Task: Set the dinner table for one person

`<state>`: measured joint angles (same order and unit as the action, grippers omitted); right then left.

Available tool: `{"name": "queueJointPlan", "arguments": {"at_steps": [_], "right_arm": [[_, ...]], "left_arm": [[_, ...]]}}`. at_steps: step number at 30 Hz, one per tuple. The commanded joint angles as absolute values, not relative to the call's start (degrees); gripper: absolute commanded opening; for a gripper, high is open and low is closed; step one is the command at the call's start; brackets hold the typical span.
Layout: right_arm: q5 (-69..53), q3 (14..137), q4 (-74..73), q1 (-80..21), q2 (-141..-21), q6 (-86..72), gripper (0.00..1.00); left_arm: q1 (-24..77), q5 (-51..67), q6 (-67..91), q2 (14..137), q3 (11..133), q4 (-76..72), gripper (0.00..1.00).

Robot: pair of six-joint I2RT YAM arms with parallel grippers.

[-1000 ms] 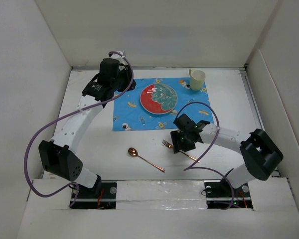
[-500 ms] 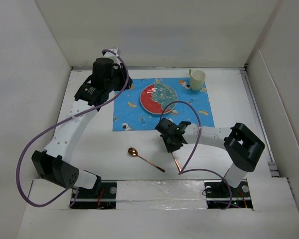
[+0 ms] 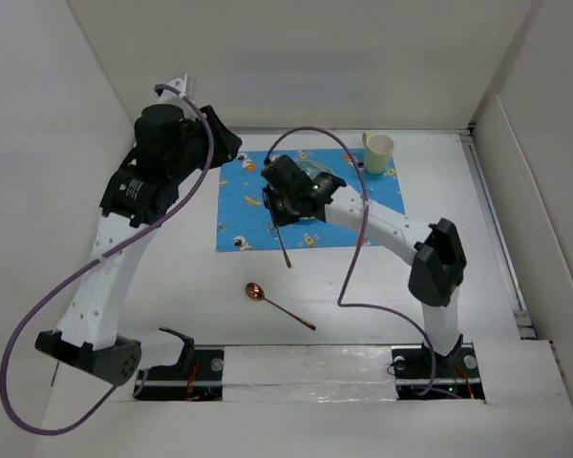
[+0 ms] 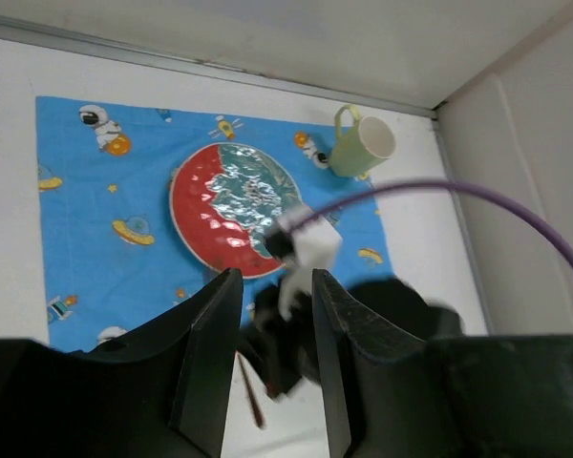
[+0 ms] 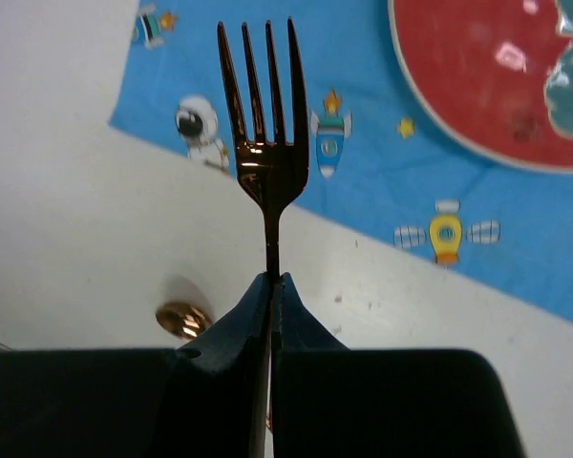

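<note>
My right gripper [image 5: 272, 281] is shut on the handle of a copper fork [image 5: 265, 143], tines pointing away, held in the air. In the top view it hangs over the blue cartoon mat [image 3: 241, 215], covering much of the red plate [image 3: 321, 177], with the fork's handle [image 3: 286, 250] sticking out toward me. A copper spoon [image 3: 258, 292] lies on the white dinner table [image 3: 172, 277] in front of the mat. My left gripper [image 4: 274, 281] is raised high at the back left, open and empty, looking down on the plate [image 4: 220, 205].
A pale green cup [image 3: 378, 151] stands at the mat's far right corner. White walls enclose the table on all sides. The right arm [image 3: 392, 224] stretches across the mat, partly hiding the plate. A purple cable [image 3: 349, 277] loops off each arm.
The right gripper shut on the fork at the front of the table, lifted it and carried it left and back over the mat. The left arm pulled away to the left and rose.
</note>
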<state>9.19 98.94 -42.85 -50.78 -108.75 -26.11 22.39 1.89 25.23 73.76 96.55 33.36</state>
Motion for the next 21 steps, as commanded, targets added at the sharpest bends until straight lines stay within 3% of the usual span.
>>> {"name": "queueJointPlan", "arguments": {"at_steps": [1,4,10,21], "right_arm": [[7.31,111.56,-42.98,-47.99,-116.96,-24.34,0.00],[4.67,121.43,-42.89,-45.71,-126.98,-25.04,0.00],[3.16,150.62,-46.41,-43.24,-146.92,-27.85,0.00],[0.62,150.65,-36.40,-41.40,-153.28,-34.45,0.00]], "left_arm": [[22.24,3.86,33.11,65.77,95.47,33.76,0.32],[22.24,6.24,36.02,59.44,88.08,29.71,0.29],[22.24,4.04,35.33,58.36,87.98,36.03,0.23],[22.24,8.44,36.12,58.18,80.42,33.66,0.22]]}}
